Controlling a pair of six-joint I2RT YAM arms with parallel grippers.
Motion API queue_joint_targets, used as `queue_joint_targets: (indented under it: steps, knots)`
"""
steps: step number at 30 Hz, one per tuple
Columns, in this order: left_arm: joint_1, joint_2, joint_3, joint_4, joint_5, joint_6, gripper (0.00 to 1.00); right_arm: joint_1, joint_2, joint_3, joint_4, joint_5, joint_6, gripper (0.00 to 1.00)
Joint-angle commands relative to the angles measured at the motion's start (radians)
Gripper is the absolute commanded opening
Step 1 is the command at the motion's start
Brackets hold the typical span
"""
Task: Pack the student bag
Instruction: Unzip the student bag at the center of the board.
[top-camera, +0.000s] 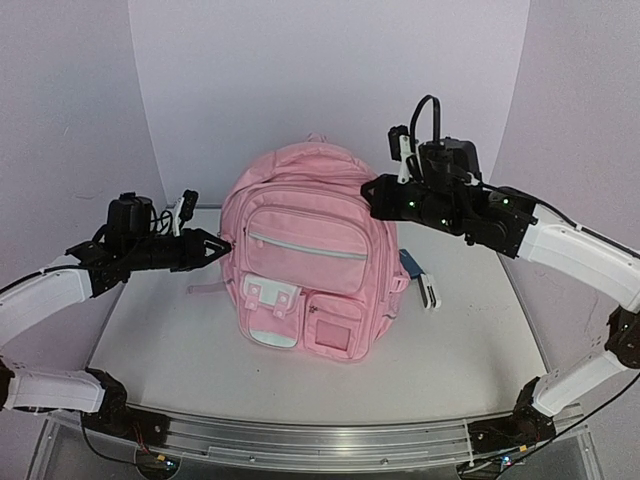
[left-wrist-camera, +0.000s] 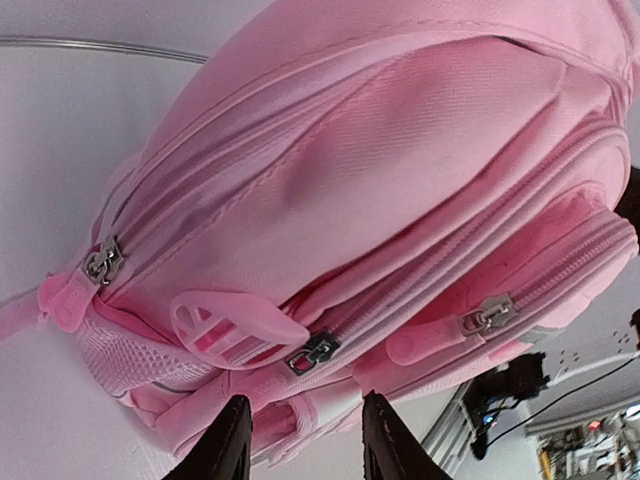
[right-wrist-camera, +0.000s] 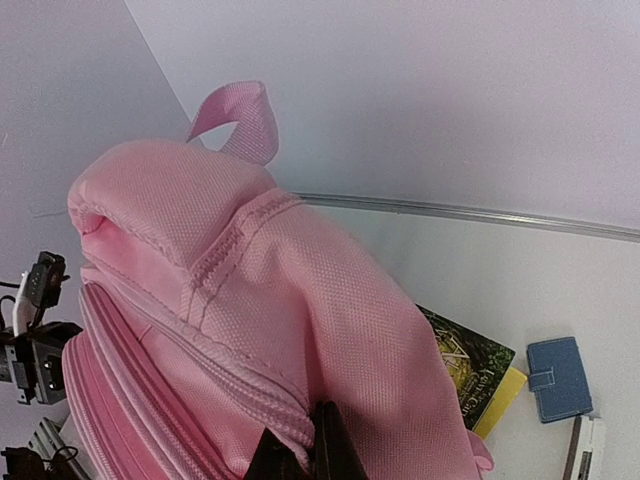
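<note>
The student bag (top-camera: 300, 260), a pink backpack, stands upright in the middle of the table, its pockets facing the table's front edge. My left gripper (top-camera: 222, 246) is at the bag's left side and open. In the left wrist view its fingertips (left-wrist-camera: 238, 405) stand apart just short of the bag (left-wrist-camera: 380, 200), below a metal zip slider (left-wrist-camera: 312, 352) and a pink rubber pull (left-wrist-camera: 235, 320). My right gripper (top-camera: 372, 192) is at the bag's upper right side. In the right wrist view the gripper (right-wrist-camera: 305, 445) is shut on a fold of the bag (right-wrist-camera: 260, 300) next to a zip seam.
Behind the bag on its right lie a book with a green cover and yellow edge (right-wrist-camera: 475, 370), a small blue case (right-wrist-camera: 558, 378) and a white object (right-wrist-camera: 585, 450). The blue case (top-camera: 410, 263) and white object (top-camera: 430, 292) also peek out in the top view.
</note>
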Motion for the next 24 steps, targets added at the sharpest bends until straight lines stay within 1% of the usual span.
queue_joint_targets:
  steps: [1,3,5,9,14,19,22,24]
  knots:
    - [0.000,-0.007,-0.115,0.338,-0.037,-0.355,0.41,-0.003,0.037,0.029,-0.007,-0.022,0.006,0.00]
    - [0.000,0.006,-0.161,0.428,-0.053,-0.449,0.45,-0.003,0.039,0.032,-0.007,-0.024,0.010,0.00]
    - [-0.001,0.013,-0.187,0.466,-0.078,-0.507,0.47,-0.003,0.040,0.034,-0.007,-0.024,0.013,0.00]
    - [0.000,0.002,-0.217,0.480,-0.122,-0.550,0.50,-0.003,0.042,0.040,-0.007,-0.024,0.015,0.00]
    - [0.000,0.014,-0.237,0.515,-0.133,-0.652,0.54,-0.004,0.052,0.050,-0.007,-0.022,0.018,0.00]
    - [-0.003,0.037,-0.254,0.538,-0.132,-0.731,0.55,-0.003,0.060,0.056,-0.007,-0.024,0.018,0.00]
    - [-0.012,0.042,-0.251,0.511,-0.156,-0.743,0.55,-0.003,0.059,0.058,-0.007,-0.022,0.015,0.00]
    - [-0.014,0.052,-0.257,0.524,-0.163,-0.759,0.55,-0.003,0.059,0.059,-0.007,-0.018,0.014,0.00]
